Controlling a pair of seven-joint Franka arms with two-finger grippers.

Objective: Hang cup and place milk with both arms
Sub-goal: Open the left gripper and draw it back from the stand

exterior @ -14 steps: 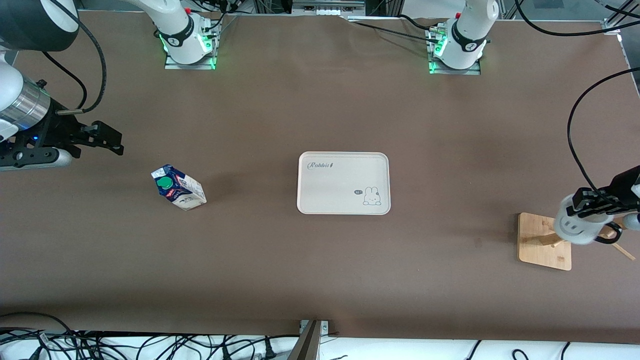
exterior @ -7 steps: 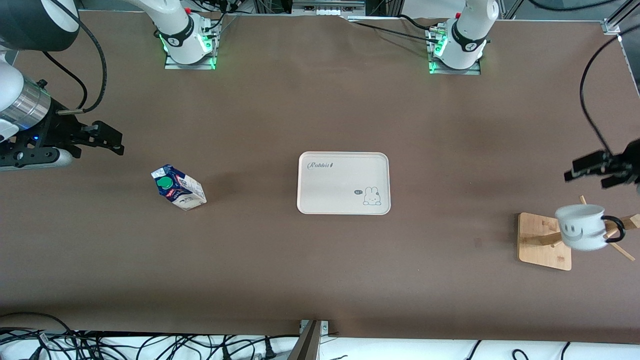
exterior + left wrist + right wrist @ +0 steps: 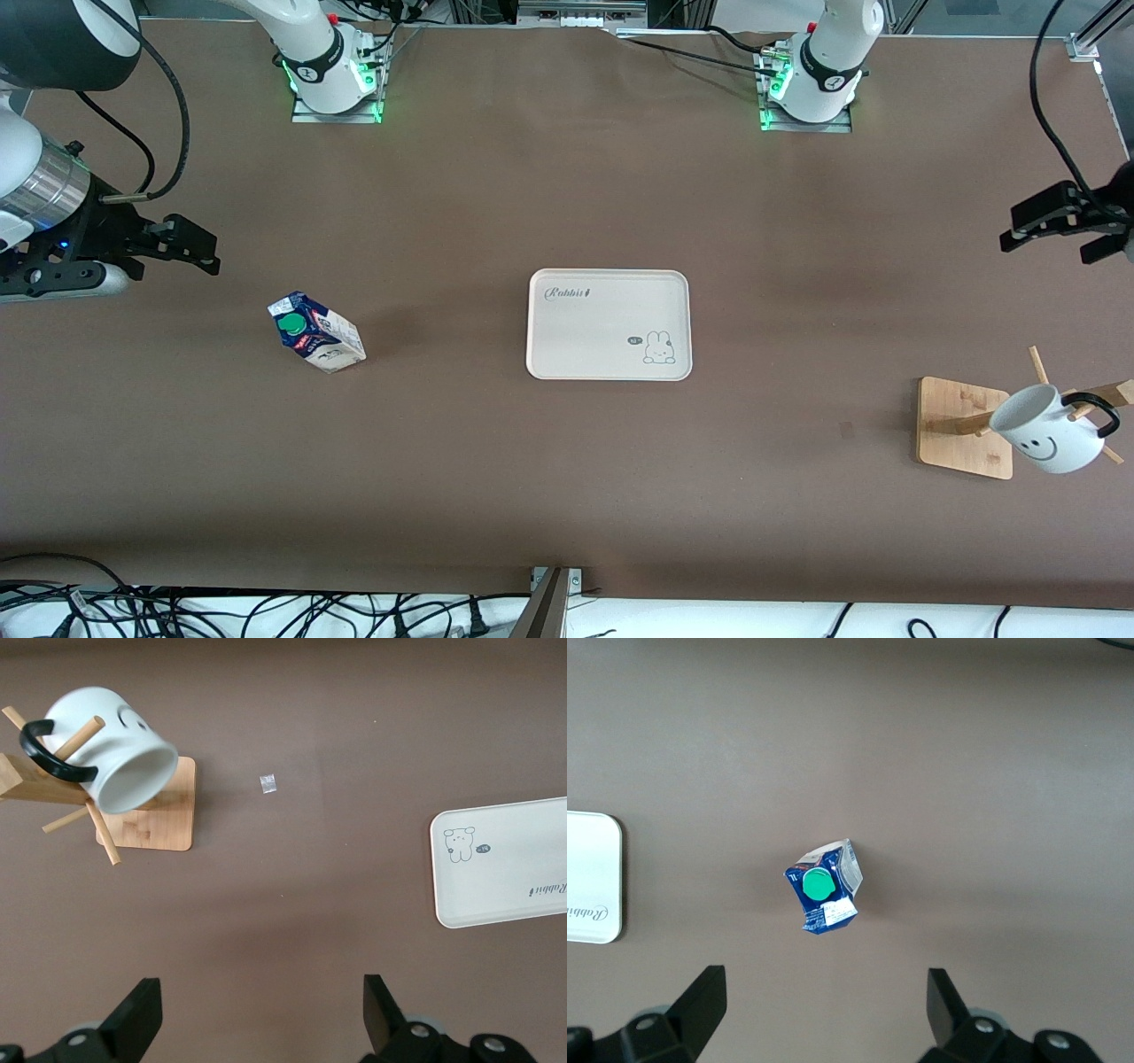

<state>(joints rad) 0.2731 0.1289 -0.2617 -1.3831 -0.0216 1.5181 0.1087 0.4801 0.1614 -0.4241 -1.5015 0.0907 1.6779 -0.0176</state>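
The cup, a white mug with a black smiley face, hangs tilted by its black handle on a peg of the wooden rack at the left arm's end of the table. It also shows in the left wrist view. My left gripper is open and empty, up over bare table and apart from the rack. The milk, a blue and white carton with a green cap, stands on the table toward the right arm's end, and shows in the right wrist view. My right gripper is open and empty, waiting above the table beside the milk.
A cream tray with a rabbit drawing lies in the middle of the table, and shows in both wrist views. A small scrap lies on the table between the rack and the tray. Cables run along the table's front edge.
My left gripper let go of the cup on the rack peg and drew away toward the robots' bases. The cup swung down to hang tilted. The right arm has not moved.
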